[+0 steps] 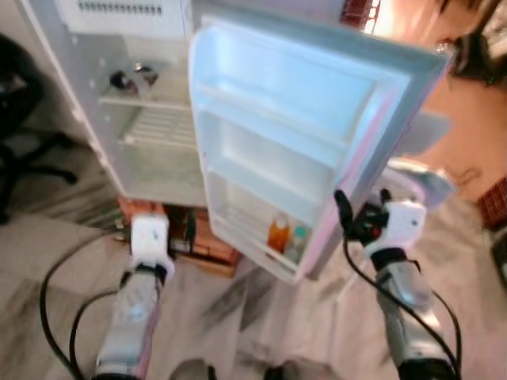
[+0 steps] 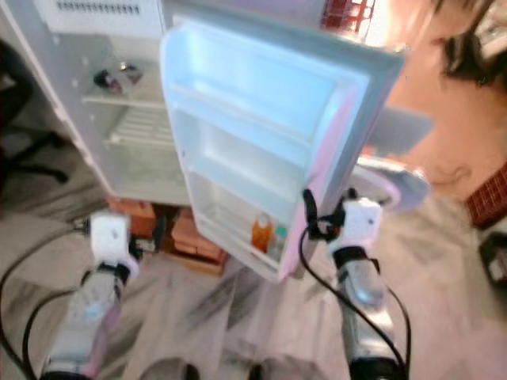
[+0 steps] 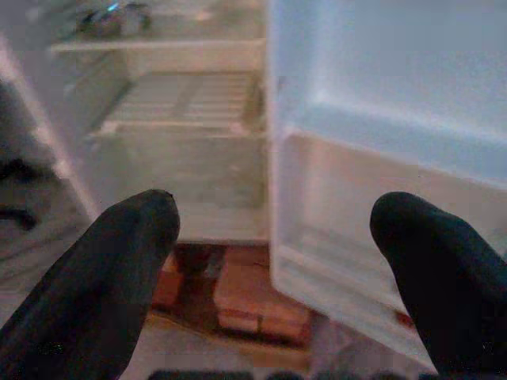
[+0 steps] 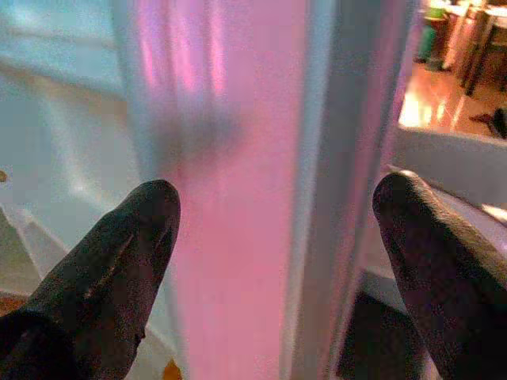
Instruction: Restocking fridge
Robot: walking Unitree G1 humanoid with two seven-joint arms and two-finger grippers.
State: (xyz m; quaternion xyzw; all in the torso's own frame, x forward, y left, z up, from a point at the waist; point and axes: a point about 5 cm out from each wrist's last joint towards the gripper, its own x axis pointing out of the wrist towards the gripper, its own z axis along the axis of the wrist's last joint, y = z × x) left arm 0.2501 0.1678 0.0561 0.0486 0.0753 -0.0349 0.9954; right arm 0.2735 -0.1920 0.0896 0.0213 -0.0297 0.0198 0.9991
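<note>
Black fingers of the right gripper (image 4: 273, 261) stand wide apart, straddling the free edge of the fridge door (image 1: 317, 134) without visibly touching it; the left gripper (image 3: 277, 269), also spread wide and empty, points at the fridge (image 1: 150, 134) below its wire shelf (image 3: 178, 103). An orange bottle (image 1: 278, 232) and a pale one (image 1: 297, 239) stand at the outer end of the lowest door rack. Judged stiff, light and smooth, the door should swing easily; its edge is the place to grip
</note>
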